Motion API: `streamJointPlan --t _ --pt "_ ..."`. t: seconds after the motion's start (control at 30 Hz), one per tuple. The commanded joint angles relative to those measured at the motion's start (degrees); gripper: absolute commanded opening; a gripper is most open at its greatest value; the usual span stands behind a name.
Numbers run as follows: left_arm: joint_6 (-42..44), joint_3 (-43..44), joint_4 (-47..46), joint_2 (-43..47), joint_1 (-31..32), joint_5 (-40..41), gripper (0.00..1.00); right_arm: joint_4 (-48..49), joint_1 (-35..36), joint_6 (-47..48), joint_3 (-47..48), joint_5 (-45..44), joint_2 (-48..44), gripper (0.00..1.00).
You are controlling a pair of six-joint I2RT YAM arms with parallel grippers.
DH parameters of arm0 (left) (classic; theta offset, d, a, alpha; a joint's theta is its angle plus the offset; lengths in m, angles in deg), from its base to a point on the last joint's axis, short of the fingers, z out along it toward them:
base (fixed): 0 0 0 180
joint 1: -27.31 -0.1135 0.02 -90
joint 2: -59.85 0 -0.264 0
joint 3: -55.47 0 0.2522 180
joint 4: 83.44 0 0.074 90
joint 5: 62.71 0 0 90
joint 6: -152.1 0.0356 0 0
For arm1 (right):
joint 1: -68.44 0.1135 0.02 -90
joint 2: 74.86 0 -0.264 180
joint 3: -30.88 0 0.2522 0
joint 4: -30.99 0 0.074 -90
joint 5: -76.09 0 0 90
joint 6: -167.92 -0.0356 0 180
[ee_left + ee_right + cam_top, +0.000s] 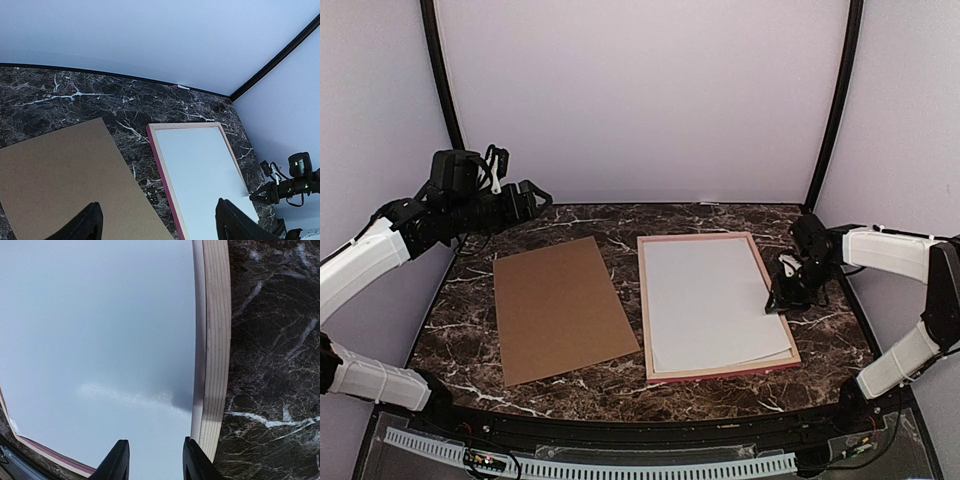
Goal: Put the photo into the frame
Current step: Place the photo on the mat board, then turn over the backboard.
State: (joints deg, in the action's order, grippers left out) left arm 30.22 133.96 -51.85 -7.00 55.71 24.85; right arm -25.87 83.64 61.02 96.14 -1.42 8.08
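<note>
Marble table (620,225), top view: dark, white-veined; it carries everything, laid flat and apart so each sheet can be reached on its own.
Frame (645,300), top view: right of centre, lying flat with its opening up, so it can take a sheet from above.
Photo (705,300), top view: a plain white sheet fills the frame's opening. No sunset shows, so it is probably face down. Its lower edge looks slightly off-square, and I cannot tell whether it is fully seated.
Backing board (560,305), top view: brown, left of centre, beside the frame and not touching it. It is likely waiting to go in last.
Right gripper (775,303), top view: low at the frame's right rail, reaching in over the sheet's edge.
Left gripper (530,198), top view: raised at upper left, well away from the work.
Left gripper (157,210), left wrist view: jaws spread wide and holding nothing, looking down on the board (65,175) and frame (160,160).
Right gripper (152,455), right wrist view: jaws partly apart with nothing between the fingers (117,462). The white sheet (100,340) lies below them, tucked against the light-wood rail (215,340).
Stage, as judged: the sheet is inside the frame and the grip on it is off.
</note>
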Motion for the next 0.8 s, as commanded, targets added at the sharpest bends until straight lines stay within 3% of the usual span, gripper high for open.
streamJointPlan --t 0.0,0.23,0.43,0.77 --pt "0.9 -0.7 -0.4 0.6 0.1 0.7 0.80 -0.6 -0.3 -0.7 0.9 -4.0 -0.8 0.40" --pt "3.9 0.8 3.4 -0.9 0.0 3.8 0.82 -3.3 -0.3 -2.1 3.9 -11.1 -2.9 0.45" --pt "7.3 1.0 8.7 -2.6 -2.6 4.4 0.98 -0.2 2.5 -4.0 5.4 -12.2 -3.7 0.52" --pt "10.7 -6.5 10.1 -3.7 -18.4 -10.7 0.99 11.3 23.7 -10.1 18.3 -12.1 9.7 0.52"
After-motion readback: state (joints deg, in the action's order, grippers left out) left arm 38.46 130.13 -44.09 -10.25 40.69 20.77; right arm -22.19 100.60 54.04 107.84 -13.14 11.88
